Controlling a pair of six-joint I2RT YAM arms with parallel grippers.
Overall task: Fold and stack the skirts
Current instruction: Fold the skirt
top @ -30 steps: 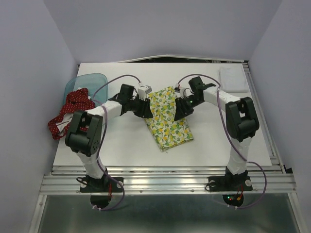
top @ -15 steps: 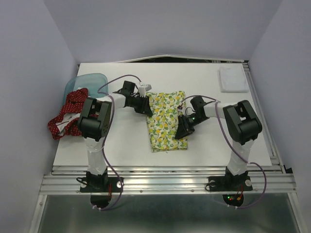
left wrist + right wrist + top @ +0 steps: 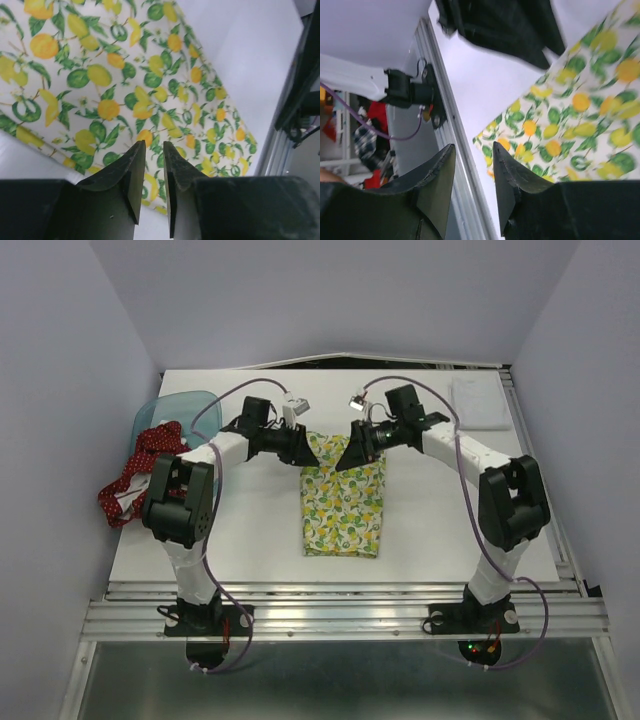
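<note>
Both empty and slightly apart, the left jaws and the right jaws hang over the far edge of the lemon-print skirt [image 3: 342, 502], askew a second ago, now lying square on the bench [image 3: 440, 530]. It looks ready for another fold; the red skirt [image 3: 140, 475] waits in the blue bin [image 3: 178, 408], hanging over its edge.

Two skirts: one lemon-print skirt [image 3: 342, 505], one red dotted skirt [image 3: 140, 475]. One blue bin [image 3: 178, 408], one white tray [image 3: 478, 402], one table [image 3: 260, 540]. Two robot arms: the left arm [image 3: 225, 452] and the right arm [image 3: 455, 445].
</note>
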